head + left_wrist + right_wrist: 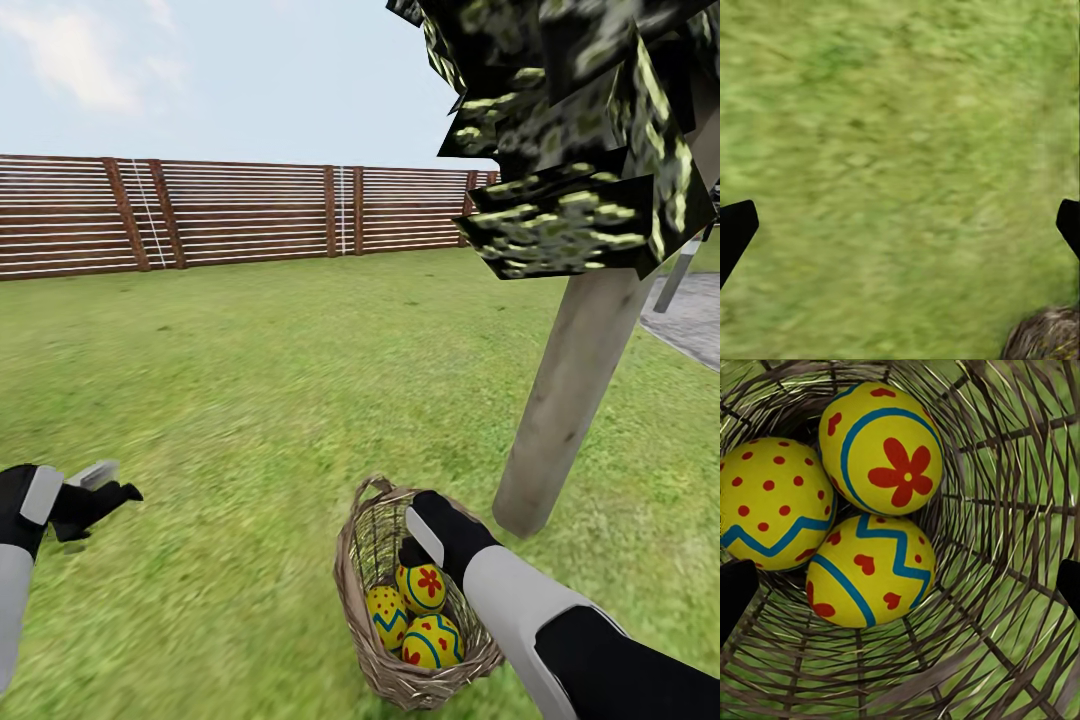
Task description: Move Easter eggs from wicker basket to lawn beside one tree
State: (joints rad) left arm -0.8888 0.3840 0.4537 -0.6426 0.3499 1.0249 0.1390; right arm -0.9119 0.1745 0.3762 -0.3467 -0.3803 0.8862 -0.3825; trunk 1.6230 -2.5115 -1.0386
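Three yellow eggs (870, 495) — blue zigzags, red dots, hearts, a flower — in a tan-brown wicker basket (360, 610).

A slatted wooden fence (240, 210) under pale sky (200, 70).

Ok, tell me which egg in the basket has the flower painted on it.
The egg with a red flower inside a blue ring, the one directly under the right gripper. The other two carry red dots and red hearts.
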